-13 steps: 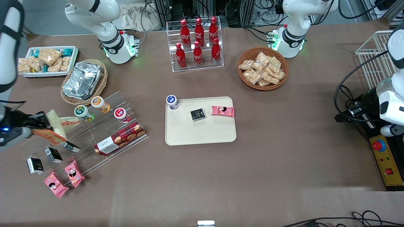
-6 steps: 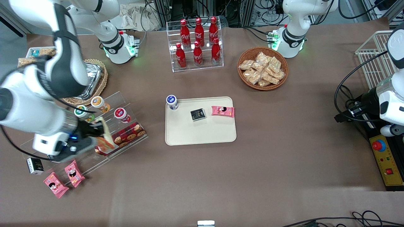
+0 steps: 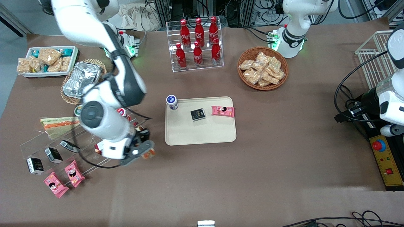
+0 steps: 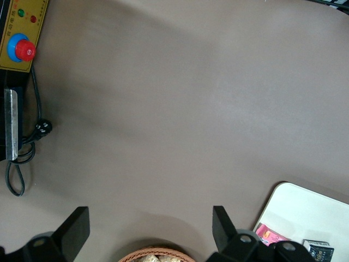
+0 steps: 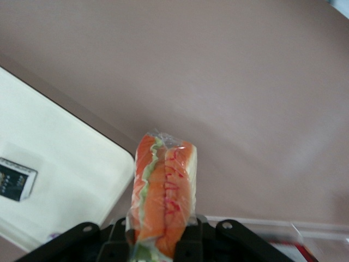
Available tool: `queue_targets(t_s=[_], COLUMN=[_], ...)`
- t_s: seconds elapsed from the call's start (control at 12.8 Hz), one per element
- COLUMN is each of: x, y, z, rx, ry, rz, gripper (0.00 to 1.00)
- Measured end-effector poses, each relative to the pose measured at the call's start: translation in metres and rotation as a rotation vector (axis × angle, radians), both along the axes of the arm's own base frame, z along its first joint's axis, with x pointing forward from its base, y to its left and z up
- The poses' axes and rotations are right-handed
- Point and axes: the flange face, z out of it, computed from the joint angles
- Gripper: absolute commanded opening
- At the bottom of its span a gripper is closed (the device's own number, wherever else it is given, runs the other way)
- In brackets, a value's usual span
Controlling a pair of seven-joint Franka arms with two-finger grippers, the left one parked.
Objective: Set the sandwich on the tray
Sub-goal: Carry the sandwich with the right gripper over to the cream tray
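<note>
The gripper hangs above bare bench just beside the tray, jaws clamped on the sandwich. A black box, pink packet and cup fill the tray's part farther from the front camera; its nearer part lies open.

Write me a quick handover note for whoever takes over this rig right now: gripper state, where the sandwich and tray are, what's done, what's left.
Gripper: shut on the sandwich, held above the table between the acrylic shelf and the tray.
Tray: already holds a yogurt cup, a black pack and a pink pack; its nearer half is free.
Done: sandwich picked up.
Left: carry it over the tray, lower, release.
</note>
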Motion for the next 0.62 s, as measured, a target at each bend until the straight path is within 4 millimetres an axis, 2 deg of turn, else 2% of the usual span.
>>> queue_targets(t_s=[0.39,0.55,0.62], x=[-0.036,-0.051,-0.054], y=[0.102,0.13,0.136], z=[-0.045,-0.063,-0.069], rx=[-0.002,-0.01,-0.016], ry=[-0.055,-0.067,-0.069], rz=[0.149,0.245,0.309], gripper=[0.0,0.0,0.0])
